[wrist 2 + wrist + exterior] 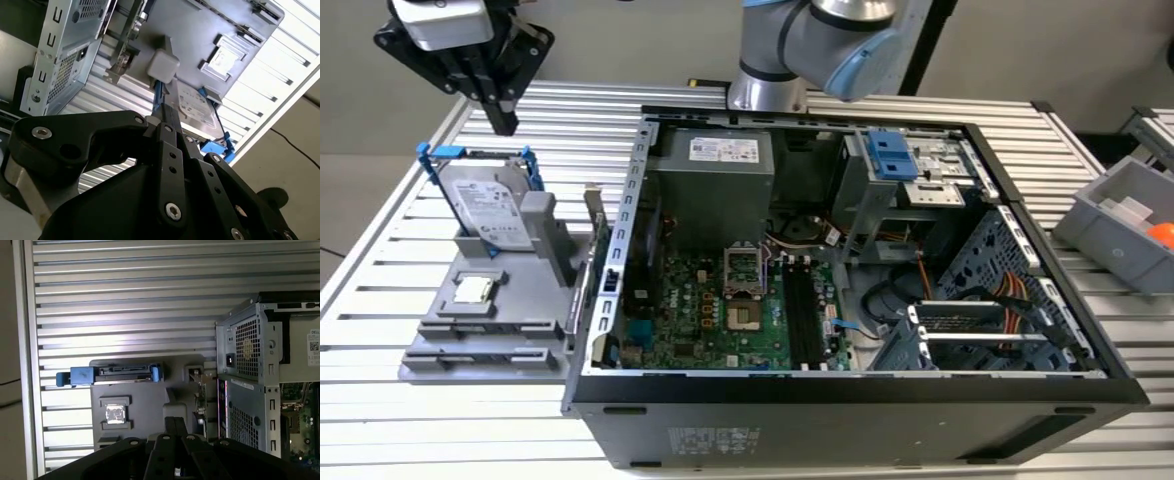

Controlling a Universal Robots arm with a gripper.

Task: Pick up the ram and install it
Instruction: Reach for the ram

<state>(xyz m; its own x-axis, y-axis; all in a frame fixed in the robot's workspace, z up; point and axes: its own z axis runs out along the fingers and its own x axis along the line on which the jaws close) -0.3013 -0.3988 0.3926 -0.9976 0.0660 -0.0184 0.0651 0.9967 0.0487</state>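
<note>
1 edge-on ram [594,215] barely shows beside the case [854,412]; gripper [503,122] jaws together.

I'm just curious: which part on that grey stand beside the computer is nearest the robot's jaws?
The silver hard drive in its blue frame, standing upright close to the jaws; the square chip lies flat, farther off.

Ribbed metal table [587,110], matt black gripper [503,120]
</note>
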